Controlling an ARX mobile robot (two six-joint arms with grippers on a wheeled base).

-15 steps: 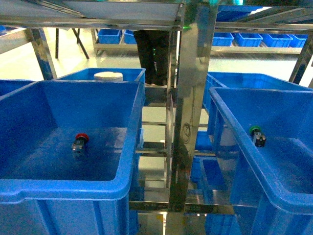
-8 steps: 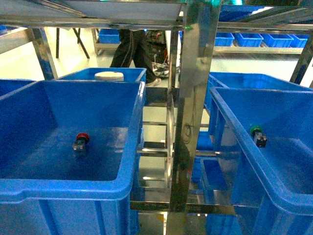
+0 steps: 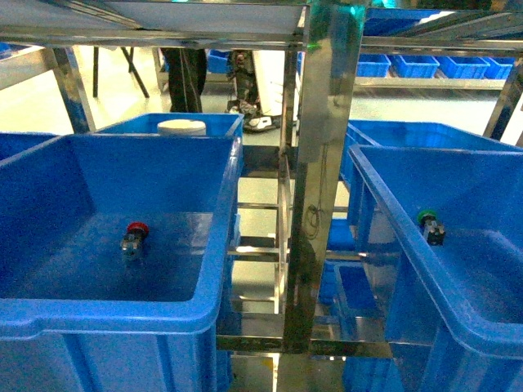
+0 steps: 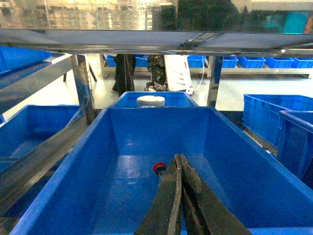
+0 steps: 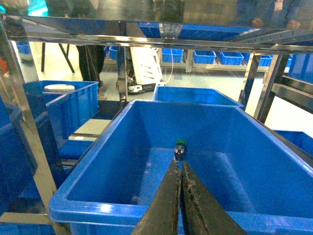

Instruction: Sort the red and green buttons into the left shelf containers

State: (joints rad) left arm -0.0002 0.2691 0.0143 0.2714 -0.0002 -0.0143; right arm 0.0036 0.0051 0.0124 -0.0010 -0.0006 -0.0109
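Two buttons, one per bin. The red button [image 3: 135, 234] is lying on its side on the floor of the left big bin [image 3: 214, 245], near the middle, cap toward the back wall. The left wrist view is showing it too, red cap just peeking past the fingertips. The green button [image 3: 429, 225] is sitting in the right big bin [image 3: 384, 220], close to that bin's left wall in the head view; in the right wrist view it is lying on the floor toward the back, just beyond the finger tips.

Two large deep blue bins are taking up the front, one either side of the steel shelf post [image 3: 323, 180]. Each is holding exactly one button, nothing else visible inside.

Left gripper [image 4: 178, 161] is hanging above the left bin with its fingers pressed together, gripping nothing — the red button is lying clear of the tips. Right gripper [image 5: 177, 165] is doing the same above the right bin: fingers closed together, empty, green button apart from them.

Neither gripper is showing in the head view.

Behind the left bin another blue bin [image 3: 204, 124] is carrying one white round lid or jar top [image 3: 181, 126]. Further back, a row of smaller blue bins [image 3: 413, 65] is sitting on a far shelf — count unclear. A person's dark legs [image 3: 184, 77] are standing on the floor behind the rack.
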